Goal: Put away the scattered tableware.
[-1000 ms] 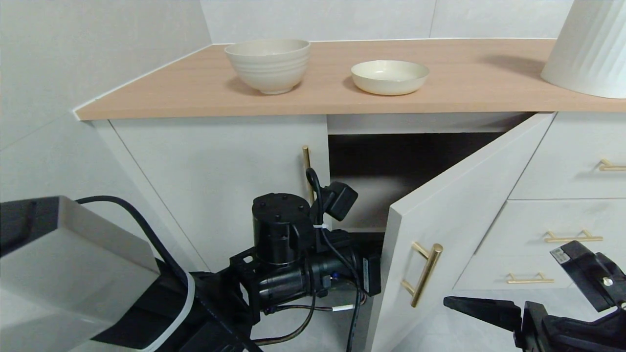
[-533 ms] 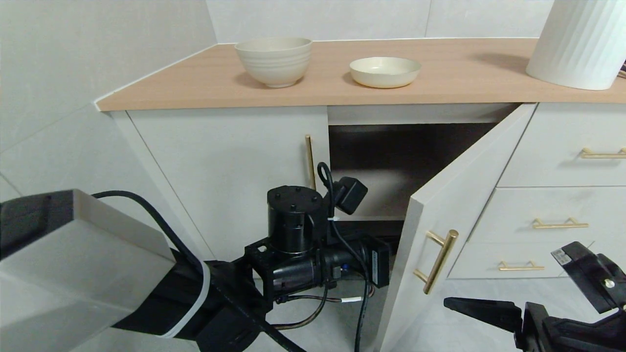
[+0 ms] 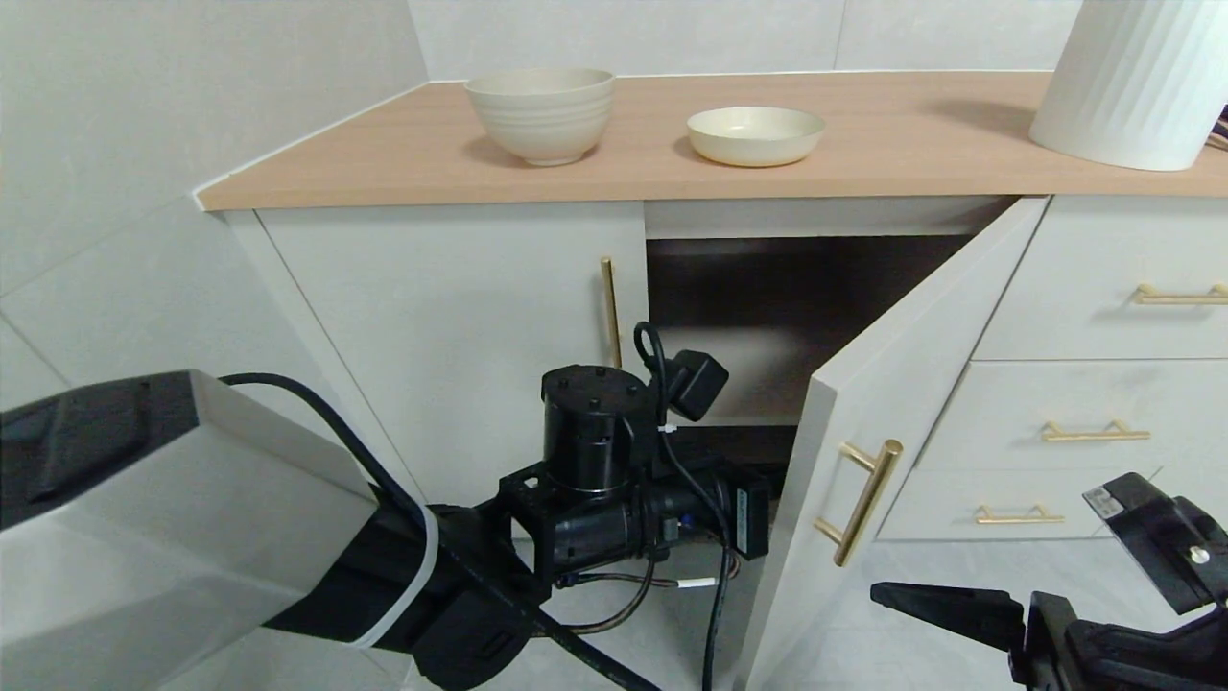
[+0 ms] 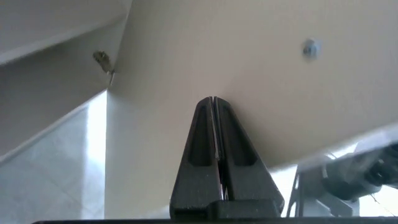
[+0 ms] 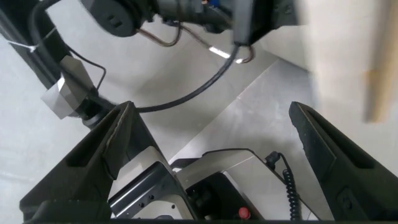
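The bowl (image 3: 540,112) and small dish (image 3: 755,134) sat on the counter (image 3: 384,163), top middle. The left gripper (image 4: 213,102), shut tight and empty, sat against the cupboard door (image 3: 911,365); it needed to push slowly. The right gripper (image 5: 211,107) was wide open, empty.

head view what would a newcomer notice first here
The cabinet door stands open under the wooden counter, showing a dark inside. On the counter stand a deep bowl and a shallow dish, side by side and apart. The left gripper, shut, points at what looks like the door's inner face.
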